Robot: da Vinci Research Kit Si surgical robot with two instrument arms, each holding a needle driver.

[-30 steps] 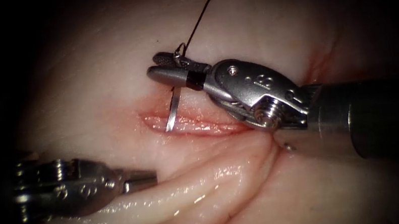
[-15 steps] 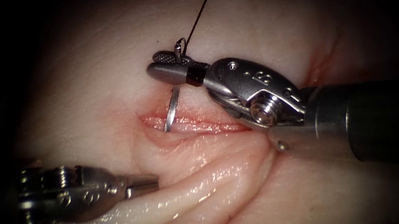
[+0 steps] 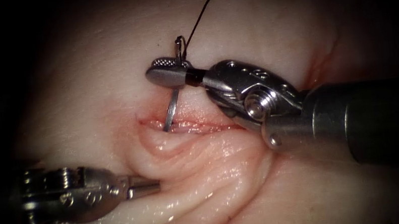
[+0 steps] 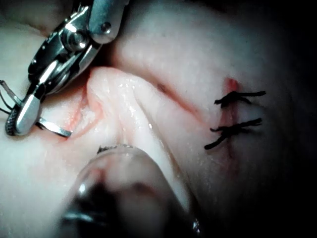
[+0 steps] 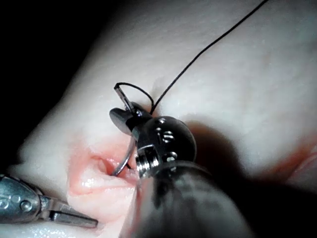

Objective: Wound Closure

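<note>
Steel needle (image 3: 173, 109) in right hand (image 3: 170, 70); tip at cut (image 3: 196, 125)

The tissue (image 3: 105, 88) is the supporting surface: pale pork belly with a cut (image 3: 196, 125) running across it in the endoscope view. The lower lip of the cut is bunched into glossy folds (image 3: 189, 154). Red fluid (image 3: 187, 113) tints the cut margins and a crease (image 3: 314, 70) further right. The needle (image 3: 173, 109) stands with its tip in the cut. The thread (image 3: 205, 9) runs up from the needle's tail. In the left wrist view, two dark stitches (image 4: 237, 115) with short cut ends cross a separate, closed cut.
</note>
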